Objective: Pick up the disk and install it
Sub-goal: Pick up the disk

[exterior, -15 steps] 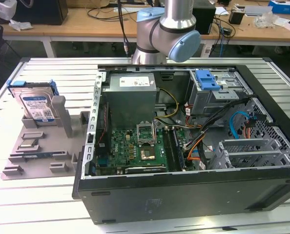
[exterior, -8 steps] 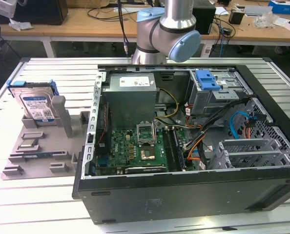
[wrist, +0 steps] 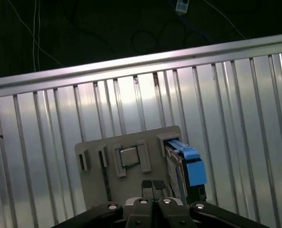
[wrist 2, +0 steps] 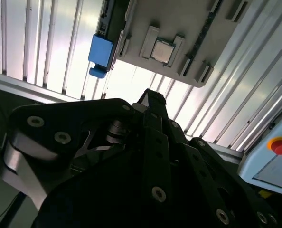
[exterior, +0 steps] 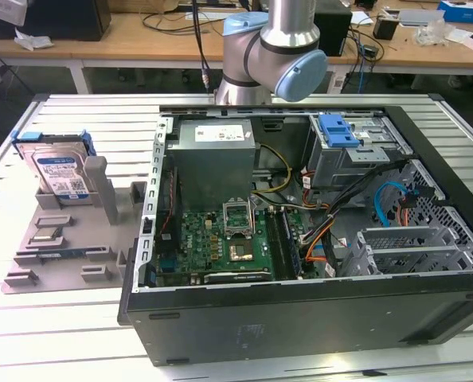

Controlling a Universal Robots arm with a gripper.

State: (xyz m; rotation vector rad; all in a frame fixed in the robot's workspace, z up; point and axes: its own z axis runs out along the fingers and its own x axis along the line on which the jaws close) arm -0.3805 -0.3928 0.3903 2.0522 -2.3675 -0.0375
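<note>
The disk (exterior: 60,171) stands on edge in the grey holder (exterior: 61,263) — likely to leave its sides graspable — while the gripper (wrist: 153,185) hovers above, fingers together, empty.

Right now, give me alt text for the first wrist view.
The disk, in its blue carrier, stands on edge in a grey holder on the ribbed metal table. The gripper, shut and empty, hangs above the holder near the disk.

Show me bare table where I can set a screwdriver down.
Bare table lies between the grey tray and the near edge, and behind the tray. Crowded: the tray, holding the disk, and the open computer case, packed with cables.
</note>
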